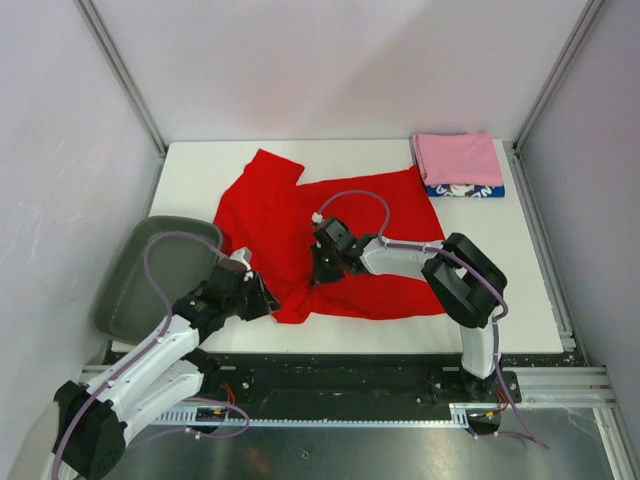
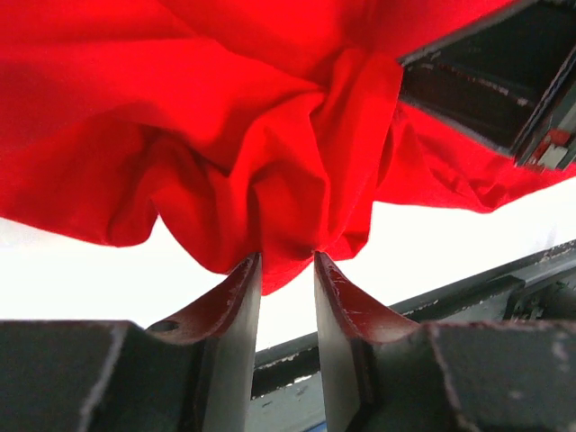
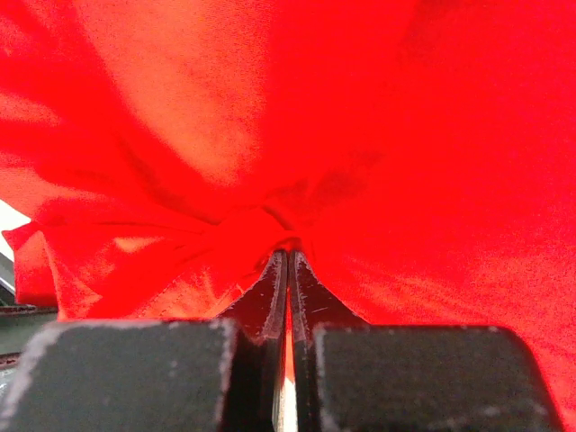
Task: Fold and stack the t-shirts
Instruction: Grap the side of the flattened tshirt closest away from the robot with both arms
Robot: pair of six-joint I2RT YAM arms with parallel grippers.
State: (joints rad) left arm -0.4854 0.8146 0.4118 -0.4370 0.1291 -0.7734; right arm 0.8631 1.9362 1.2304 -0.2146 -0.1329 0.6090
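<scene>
Rumpled red t-shirt, left end effector part open at its bunched edge, right end effector clamped on folds

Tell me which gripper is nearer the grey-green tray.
Left. The left gripper is part open over the red shirt at its near corner, just right of the tray; the right gripper pinches it mid-cloth, farther right.

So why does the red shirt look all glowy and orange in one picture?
Right wrist view: the red shirt fills the frame, and strong light washes patches of it to orange. Left wrist view: the table is blown out to plain white, and the folds are deep in shadow. Top view: even light, sharp, only soft shadows.
</scene>
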